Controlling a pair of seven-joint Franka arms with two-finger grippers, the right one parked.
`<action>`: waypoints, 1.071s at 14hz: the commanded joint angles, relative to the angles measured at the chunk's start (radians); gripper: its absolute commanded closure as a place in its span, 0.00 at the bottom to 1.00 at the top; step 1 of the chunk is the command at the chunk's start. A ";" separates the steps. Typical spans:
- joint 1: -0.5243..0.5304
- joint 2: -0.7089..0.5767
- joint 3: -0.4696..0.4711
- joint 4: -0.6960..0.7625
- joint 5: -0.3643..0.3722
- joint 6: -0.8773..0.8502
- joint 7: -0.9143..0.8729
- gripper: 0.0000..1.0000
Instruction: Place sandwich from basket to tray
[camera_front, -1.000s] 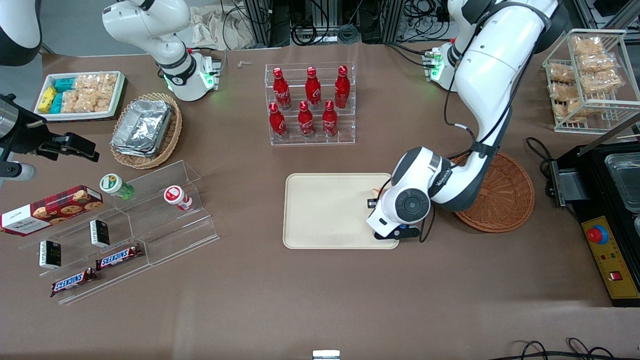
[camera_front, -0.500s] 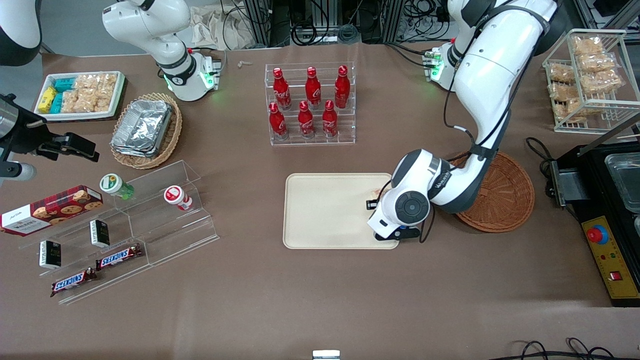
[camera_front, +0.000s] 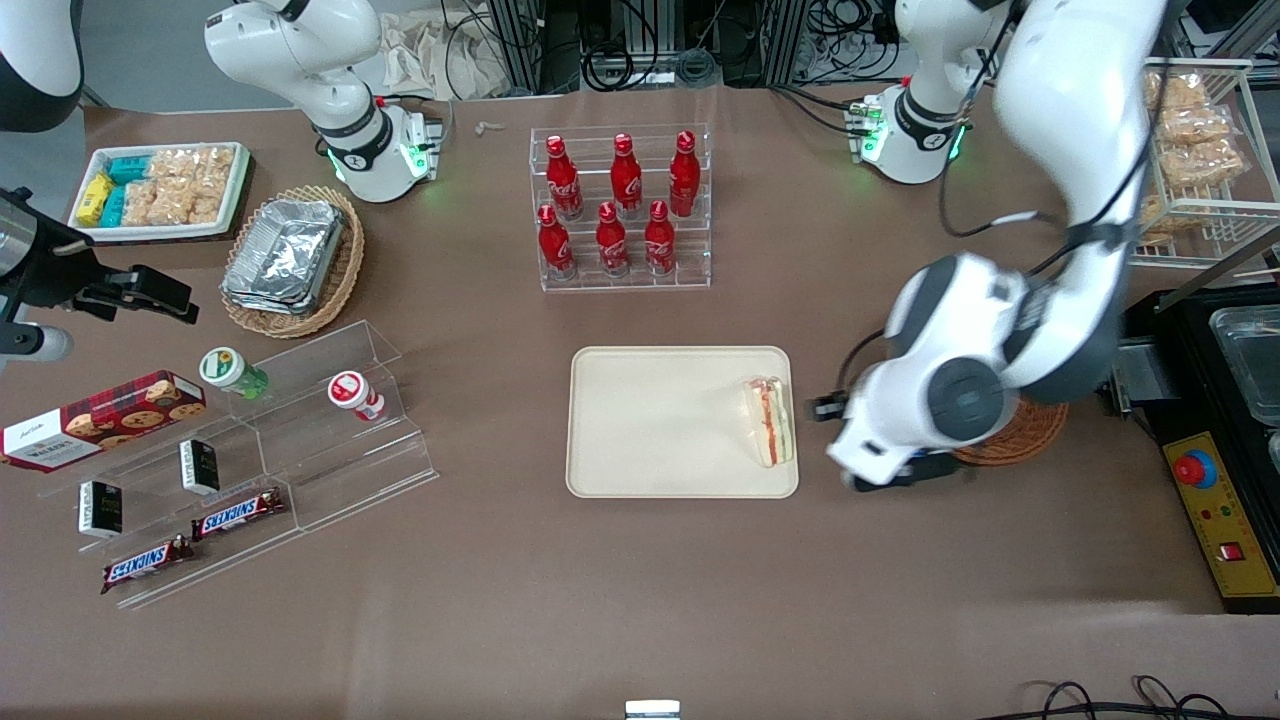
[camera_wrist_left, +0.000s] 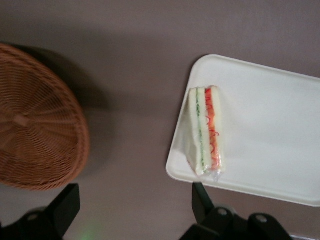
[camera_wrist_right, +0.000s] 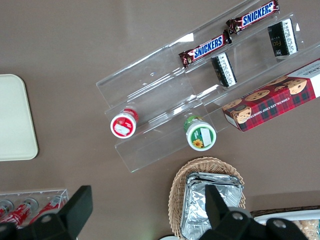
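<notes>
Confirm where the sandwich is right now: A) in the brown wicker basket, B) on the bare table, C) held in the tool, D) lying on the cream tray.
D: the sandwich lies on the tray by its edge nearest the basket; the open, empty tool hangs above the table between them.

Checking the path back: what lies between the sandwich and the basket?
Only bare brown table between sandwich and basket, per the left wrist view. The open gripper hangs above that gap.

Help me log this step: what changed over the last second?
The gripper let go of the sandwich, drew off toward the basket and now hangs open above the bare table between it and the tray. The sandwich lies on the tray's edge; tray and basket stayed put.
</notes>
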 joint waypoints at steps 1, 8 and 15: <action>0.083 -0.091 -0.001 -0.030 0.017 -0.049 0.076 0.01; 0.250 -0.189 0.002 -0.025 0.104 -0.123 0.433 0.00; 0.156 -0.276 0.216 -0.042 0.016 -0.133 0.581 0.00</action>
